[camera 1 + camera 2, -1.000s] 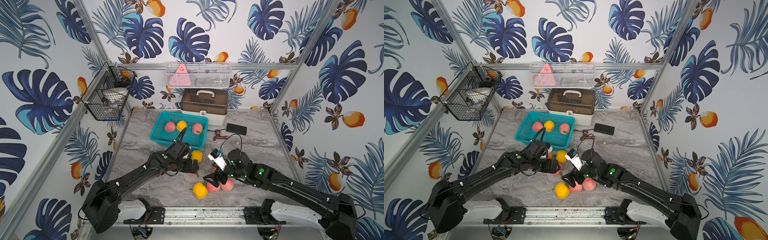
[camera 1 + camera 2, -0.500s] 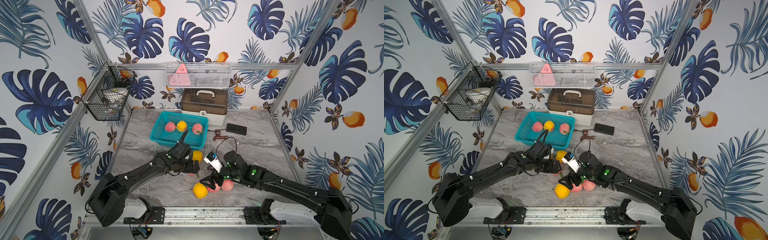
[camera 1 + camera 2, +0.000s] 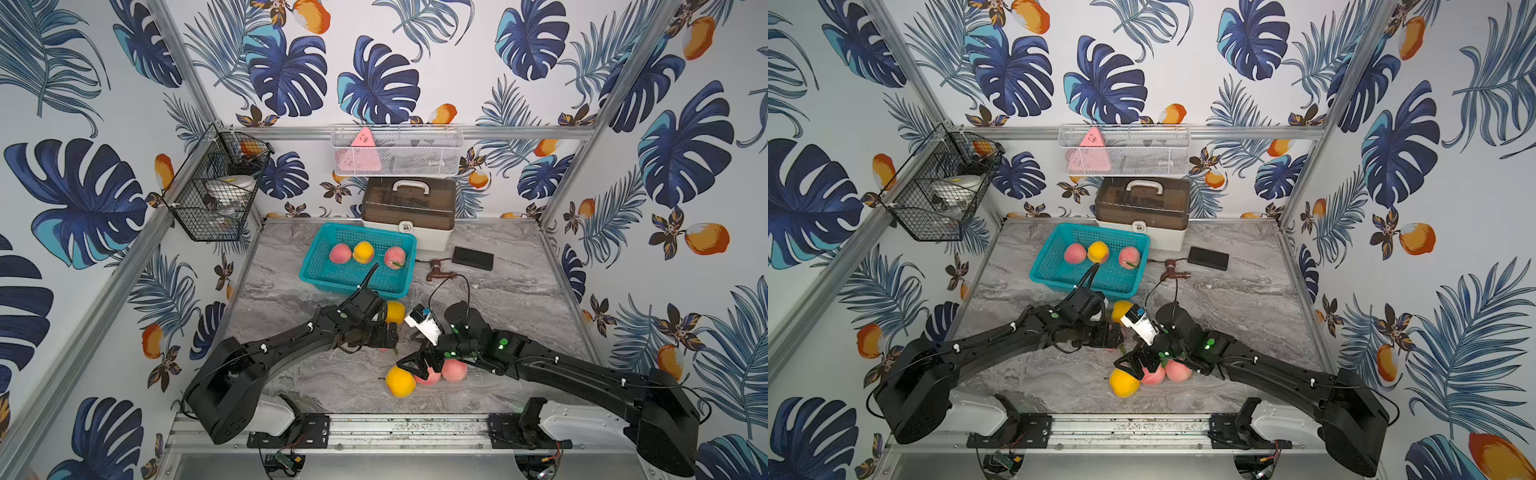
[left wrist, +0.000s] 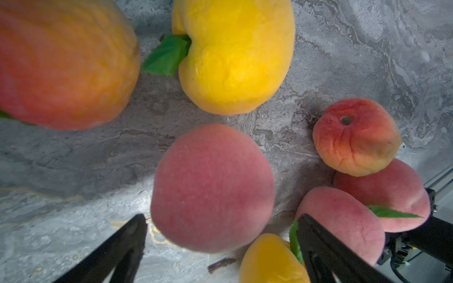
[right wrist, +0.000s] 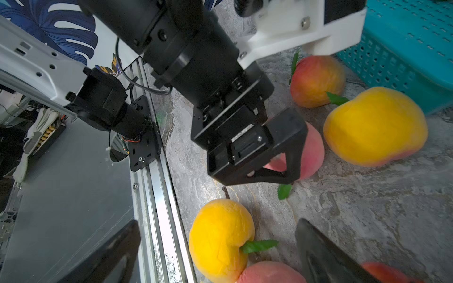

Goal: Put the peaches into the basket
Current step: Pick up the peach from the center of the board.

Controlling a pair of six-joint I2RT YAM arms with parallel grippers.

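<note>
the left gripper [image 4: 221,219] is released, a pink peach [image 4: 212,186] centred just ahead between its jaws; the right gripper [image 5: 218,224], also released, faces a yellow peach [image 5: 220,235].

A robot lab test booth: aluminium frame [image 3: 519,132], leaf-print wall panels [image 3: 415,41], marbled tabletop [image 3: 519,299], and robot arms [image 3: 291,336] bolted to a metal rail [image 3: 407,428].

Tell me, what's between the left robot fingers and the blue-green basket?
Two loose peaches lie there: a yellow peach, visible in both top views, and an orange-red peach beside it, seen clearly only in the wrist views.
</note>
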